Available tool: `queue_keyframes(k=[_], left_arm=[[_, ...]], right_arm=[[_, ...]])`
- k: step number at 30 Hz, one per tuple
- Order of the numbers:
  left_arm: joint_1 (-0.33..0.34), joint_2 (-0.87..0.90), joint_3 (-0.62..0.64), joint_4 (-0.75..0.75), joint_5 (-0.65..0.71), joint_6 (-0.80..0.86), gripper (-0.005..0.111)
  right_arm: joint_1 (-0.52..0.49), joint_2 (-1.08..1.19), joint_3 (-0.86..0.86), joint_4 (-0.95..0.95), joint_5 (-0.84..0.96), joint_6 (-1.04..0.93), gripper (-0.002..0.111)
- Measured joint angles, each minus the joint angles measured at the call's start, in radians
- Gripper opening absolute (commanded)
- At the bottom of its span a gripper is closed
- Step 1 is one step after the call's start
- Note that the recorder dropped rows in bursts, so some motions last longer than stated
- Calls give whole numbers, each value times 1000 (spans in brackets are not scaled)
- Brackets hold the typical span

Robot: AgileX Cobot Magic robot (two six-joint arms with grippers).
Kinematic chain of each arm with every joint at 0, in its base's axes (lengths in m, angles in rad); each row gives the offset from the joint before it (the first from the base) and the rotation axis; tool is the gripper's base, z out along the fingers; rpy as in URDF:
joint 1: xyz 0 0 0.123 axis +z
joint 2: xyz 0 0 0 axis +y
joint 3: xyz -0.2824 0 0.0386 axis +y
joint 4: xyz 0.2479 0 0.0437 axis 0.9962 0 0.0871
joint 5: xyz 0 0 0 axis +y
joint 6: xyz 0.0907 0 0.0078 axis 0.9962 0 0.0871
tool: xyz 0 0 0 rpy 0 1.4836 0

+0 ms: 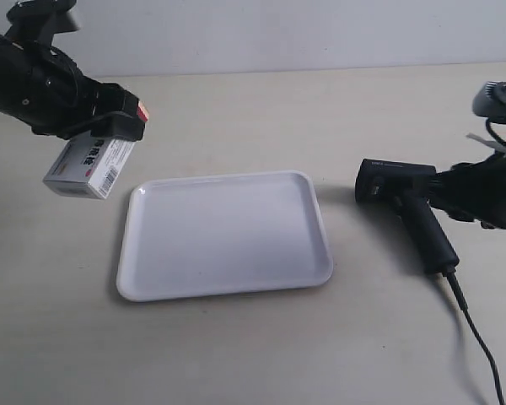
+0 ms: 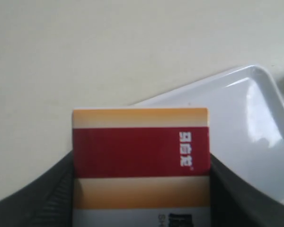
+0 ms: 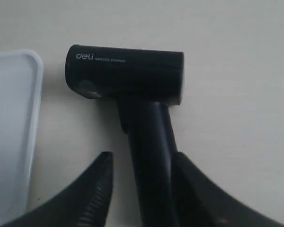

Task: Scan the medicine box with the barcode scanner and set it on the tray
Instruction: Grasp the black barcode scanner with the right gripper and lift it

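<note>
The medicine box (image 1: 86, 164) hangs in the air just beyond the tray's (image 1: 228, 178) left far corner, barcode side facing the tray. My left gripper (image 1: 103, 137) is shut on it. In the left wrist view the box's (image 2: 141, 142) dark red band and orange stripes fill the space between the fingers (image 2: 57, 198), with the tray (image 2: 255, 123) below. The black barcode scanner (image 1: 405, 198) lies on the table right of the tray. My right gripper (image 3: 141, 158) is above the scanner's (image 3: 128, 73) handle, open, not yet around it.
The scanner's black cable (image 1: 481, 346) trails toward the front right corner of the beige table. In the right wrist view the tray's edge (image 3: 35, 118) lies a short way from the scanner head. A pale wall runs along the back.
</note>
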Motion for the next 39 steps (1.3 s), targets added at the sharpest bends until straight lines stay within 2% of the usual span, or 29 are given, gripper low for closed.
queue_keyframes(k=[2, 5, 17, 19, 27, 28, 29, 34, 36, 39], left_arm=[[0, 0, -2, -53, 0, 58, 0], [0, 0, -2, -68, 0, 88, 0], [0, 0, -2, -75, -4, 99, 0], [0, 3, -2, -75, -13, 99, 0], [0, 89, -2, -75, -46, 99, 0], [0, 100, -2, -75, -50, 99, 0], [0, 121, -2, -75, -57, 99, 0], [-10, 157, -2, -84, -95, 99, 0], [-28, 157, -6, -84, -105, 99, 0], [-43, 157, -10, -89, -108, 99, 0]], right_arm=[[4, 72, -40, -26, -8, 0, 69], [4, 164, -91, -44, -27, -15, 78], [4, 431, -227, -49, -68, -67, 78], [4, 454, -234, -58, -87, -69, 72], [4, 484, -238, -77, -118, -73, 17], [4, 484, -238, -77, -118, -73, 5], [4, 479, -238, -83, -103, -73, 2], [7, 330, -238, -104, 51, -73, 0], [53, 264, -238, -107, 94, -73, 0], [202, 245, -236, -154, 105, -54, 0]])
